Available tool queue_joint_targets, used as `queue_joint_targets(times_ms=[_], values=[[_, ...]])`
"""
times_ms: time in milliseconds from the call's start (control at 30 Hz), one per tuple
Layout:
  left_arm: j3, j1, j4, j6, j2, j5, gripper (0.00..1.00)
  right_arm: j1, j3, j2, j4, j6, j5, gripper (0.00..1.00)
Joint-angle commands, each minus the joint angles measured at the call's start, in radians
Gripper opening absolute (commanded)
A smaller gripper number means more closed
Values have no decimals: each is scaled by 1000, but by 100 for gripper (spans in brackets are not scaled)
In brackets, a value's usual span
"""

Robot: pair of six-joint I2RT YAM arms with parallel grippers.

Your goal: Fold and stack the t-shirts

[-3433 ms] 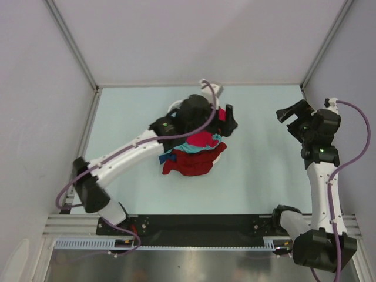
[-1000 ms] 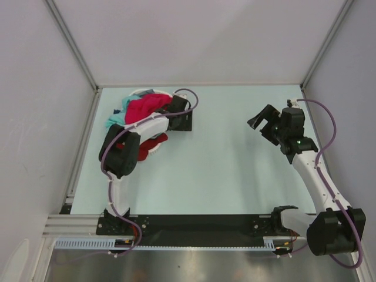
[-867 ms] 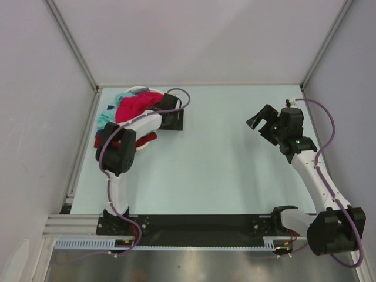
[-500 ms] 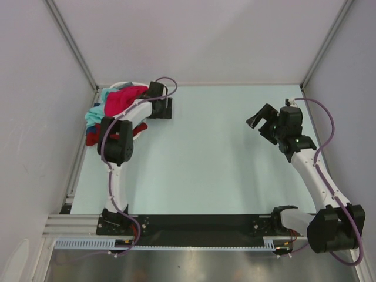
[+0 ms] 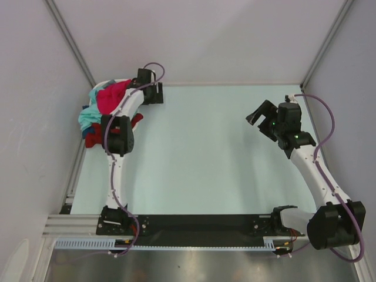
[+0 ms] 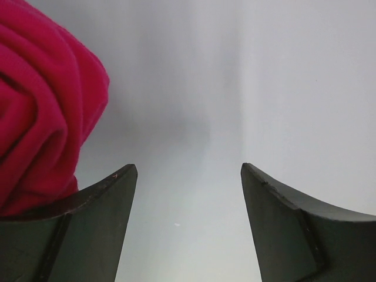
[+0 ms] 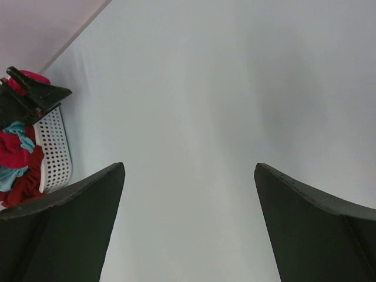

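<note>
From above, the t-shirts (image 5: pixel 98 113) lie in a crumpled heap at the far left corner of the table (image 5: pixel 200 158), hard against the left side rail. In the heap the crimson-pink shirt (image 5: pixel 111 97) sits on top at the back, the teal shirt (image 5: pixel 88 119) spills out to the left, and the maroon shirt (image 5: pixel 94 138) lies at the near edge. The left arm reaches out to that corner and the left gripper (image 5: pixel 154 94) hangs just to the right of the heap. The right gripper (image 5: pixel 258 120) is well apart from it, over the bare right side of the table, with its jaws spread. In the left wrist view the two dark fingers stand apart with only pale surface between them. They hold nothing, though a thick fold of crimson-pink cloth bulges at the upper left and meets the top of the left-hand finger. In the right wrist view the fingers are as wide as they go and grip nothing. At the far left edge of this view a white perforated basket (image 7: pixel 54 151) shows, with teal and maroon cloth beside it.
</note>
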Motion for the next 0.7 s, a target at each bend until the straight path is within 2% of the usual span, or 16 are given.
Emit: queue_joint_targets(times_ms=[0, 133, 300, 367, 433, 533, 667], values=[[12, 27, -19, 61, -84, 93, 79, 12, 46, -1, -9, 10, 36, 100], [-168, -54, 34, 75, -271, 85, 78, 15, 42, -7, -1, 7, 19, 100], [-366, -194, 41, 0, -509, -95, 80, 16, 27, -50, -6, -10, 16, 100], [-532, -223, 80, -49, -644, -125, 80, 15, 2, -81, -1, -14, 16, 100], [-698, -226, 114, -118, -759, -172, 79, 13, -24, -99, 2, -17, 12, 100], [-872, -217, 136, -172, -844, -195, 76, 15, -36, -121, 2, -19, -5, 100], [-1032, -166, 134, -238, -974, -214, 76, 15, -53, -143, 1, -16, -8, 100]])
